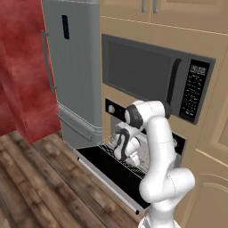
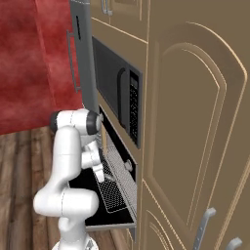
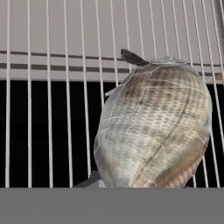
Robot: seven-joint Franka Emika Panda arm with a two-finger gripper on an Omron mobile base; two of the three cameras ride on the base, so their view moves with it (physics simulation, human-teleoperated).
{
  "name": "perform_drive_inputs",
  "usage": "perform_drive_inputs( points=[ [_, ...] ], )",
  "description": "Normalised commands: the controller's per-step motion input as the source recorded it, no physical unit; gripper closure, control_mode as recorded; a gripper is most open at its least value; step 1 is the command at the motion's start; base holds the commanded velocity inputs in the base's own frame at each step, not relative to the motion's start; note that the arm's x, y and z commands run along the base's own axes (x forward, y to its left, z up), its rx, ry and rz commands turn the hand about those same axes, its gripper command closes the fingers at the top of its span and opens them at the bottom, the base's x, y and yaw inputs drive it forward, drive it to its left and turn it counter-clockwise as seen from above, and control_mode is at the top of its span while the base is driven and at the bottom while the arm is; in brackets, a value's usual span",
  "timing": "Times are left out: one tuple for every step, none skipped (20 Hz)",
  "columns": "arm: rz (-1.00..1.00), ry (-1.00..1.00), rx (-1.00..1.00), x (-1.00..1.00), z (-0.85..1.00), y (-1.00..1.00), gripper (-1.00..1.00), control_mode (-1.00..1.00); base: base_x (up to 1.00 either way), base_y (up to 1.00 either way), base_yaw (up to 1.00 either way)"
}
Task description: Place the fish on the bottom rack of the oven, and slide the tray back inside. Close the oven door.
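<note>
The pale grey-silver fish looms close in the hand view, just above the wires of the bottom rack. My gripper points down over the rack, which is pulled out over the open oven door. The fish covers the fingertips; it hangs in front of the camera, so the jaws seem shut on it. The oven shows its black control strip and a knob under the microwave. From the right, the rack lies over the lowered door.
A dark microwave with a keypad sits right above the oven. The tall grey fridge stands to the left, with a red wall beyond it. Tan cabinets close off the right side. Wooden floor lies before the door.
</note>
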Motion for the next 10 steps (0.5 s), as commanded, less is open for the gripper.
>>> perform_drive_inputs(
  points=[
    [0.00, 0.00, -0.05, -0.11, 0.00, 0.15, -1.00, -1.00, 0.00, 0.00, 0.00],
    [0.00, -0.04, -0.04, -0.24, 0.00, 0.09, -1.00, -1.00, 0.00, 0.00, 0.00],
    [0.00, -0.04, -0.03, -0.27, 0.03, 0.08, -1.00, -1.00, 0.00, 0.00, 0.00],
    [0.00, -0.06, -0.02, -0.29, 0.19, 0.04, -1.00, -1.00, 0.00, 0.00, 0.00],
    [-0.01, -0.06, 0.00, -0.30, 0.31, 0.00, -1.00, -1.00, 0.00, 0.00, 0.00],
    [-0.01, -0.07, 0.00, -0.31, 0.44, 0.00, -1.00, -1.00, 0.00, 0.00, 0.00],
    [-0.02, -0.05, 0.00, -0.33, 0.51, 0.00, -1.00, -1.00, 0.00, 0.00, 0.00],
    [-0.02, -0.05, 0.00, -0.40, 0.61, 0.00, -1.00, -1.00, 0.00, 0.00, 0.00],
    [-0.02, -0.05, 0.00, -0.40, 0.63, 0.00, -1.00, -1.00, 0.00, 0.00, 0.00],
    [-0.02, -0.08, 0.00, -0.44, 0.64, 0.00, -1.00, -1.00, 0.00, 0.00, 0.00]
  ],
)
